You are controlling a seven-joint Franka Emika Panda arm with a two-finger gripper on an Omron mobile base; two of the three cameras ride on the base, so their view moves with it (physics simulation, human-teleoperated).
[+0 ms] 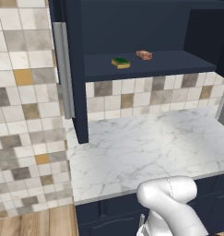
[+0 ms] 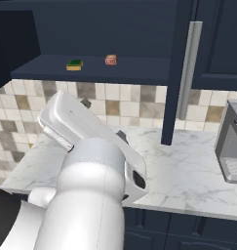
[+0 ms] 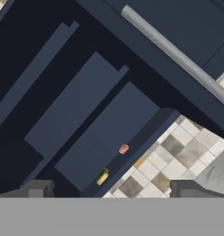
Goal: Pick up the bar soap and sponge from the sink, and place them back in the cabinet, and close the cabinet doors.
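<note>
soap point(image 1: 144, 55) and sponge point(image 1: 120, 62) are being left on the cabinet point(image 1: 132, 18) shelf.
the claw point(image 3: 113, 190) is being held wide open and empty, freed for the cabinet doors point(image 2: 186, 73).

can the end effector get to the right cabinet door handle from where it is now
Probably yes. The end effector is open and holds nothing, and the right door stands swung out with its bar handle in the open, nothing in front of it above the counter.

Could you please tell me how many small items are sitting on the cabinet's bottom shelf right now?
2: a green block sponge with a yellow edge towards the left, and an orange-red bar soap with a whitish patch to its right. More may be hidden behind the doors.
</note>
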